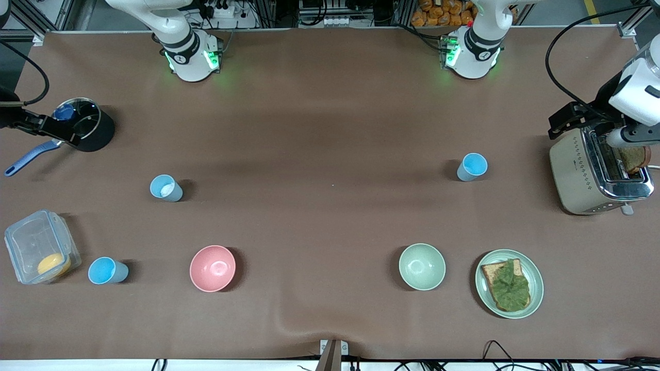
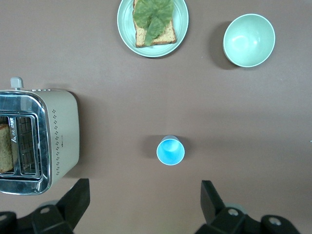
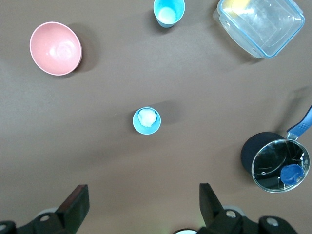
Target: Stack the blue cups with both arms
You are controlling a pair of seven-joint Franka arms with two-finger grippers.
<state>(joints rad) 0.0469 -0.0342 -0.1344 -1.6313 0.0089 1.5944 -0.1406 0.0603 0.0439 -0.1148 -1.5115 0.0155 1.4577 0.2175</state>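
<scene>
No brand, label or legible writing can be made out on any item; the toaster carries a small mark too fine to read. The left claw hangs high over the tabletop at the left arm's end, fingers spread wide and holding nothing. Directly below it, between the two fingers as its wrist view shows them, stands an upright blue cup with a bright blue inside, grey-blue outside, handleless, well apart from the toaster beside it. The right claw hangs high over the right arm's end, likewise wide open and empty. Below it stands a second blue cup with a whitish inside, upright and alone. A third blue cup, bright blue inside, stands nearer the front camera, just beside a clear lidded container and near the pink bowl. A black saucepan with glass lid sits toward the right arm's end. The pale green bowl and a plate of toast with a green leaf lie below the left claw, nearer the front camera than its cup.
</scene>
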